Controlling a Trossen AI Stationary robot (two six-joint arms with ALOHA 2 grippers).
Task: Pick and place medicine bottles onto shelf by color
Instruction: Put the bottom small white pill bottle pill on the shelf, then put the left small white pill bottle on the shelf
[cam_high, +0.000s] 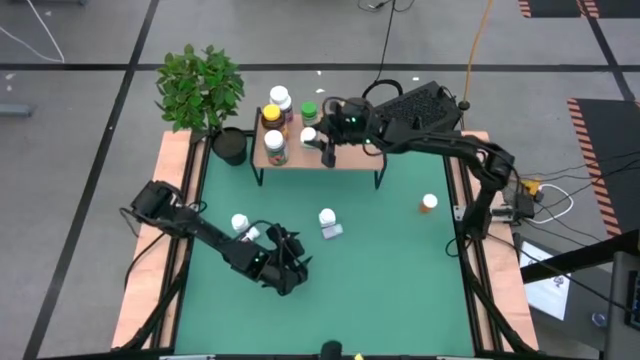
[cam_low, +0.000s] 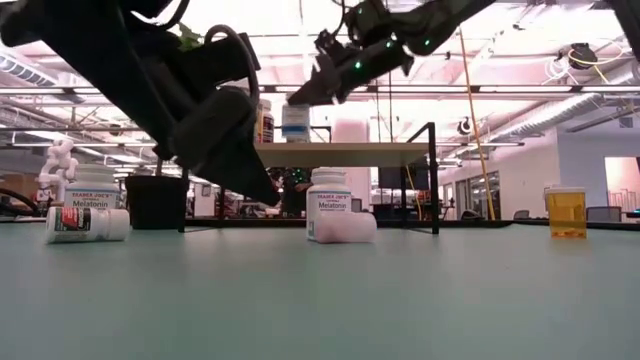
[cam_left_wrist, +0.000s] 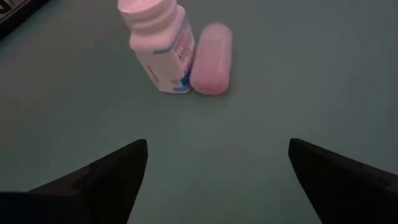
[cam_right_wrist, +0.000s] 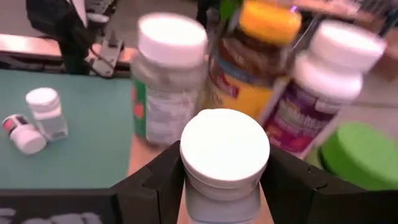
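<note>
A white-capped bottle (cam_right_wrist: 224, 165) is pinched between the fingers of the right gripper (cam_high: 322, 141), at the top centre of the high view over the shelf (cam_high: 350, 158). It is held upright, long axis vertical, cap up, and is gripped across its body just under the cap. Behind it on the shelf a yellow-capped bottle (cam_right_wrist: 261, 56), two more white-capped ones and a green cap (cam_right_wrist: 364, 155) are seen standing close together.

The bottle is judged light, stiff and smooth, so a grip across the round body below the cap should hold; it could topple its neighbours if set down carelessly.

The left gripper (cam_left_wrist: 217, 180) is placed at lower left of the high view, jaws spread wide, above the green table. Ahead of it an upright white bottle (cam_left_wrist: 158, 46) is touched by a pink capsule-shaped bottle (cam_left_wrist: 211, 59) lying on its side
</note>
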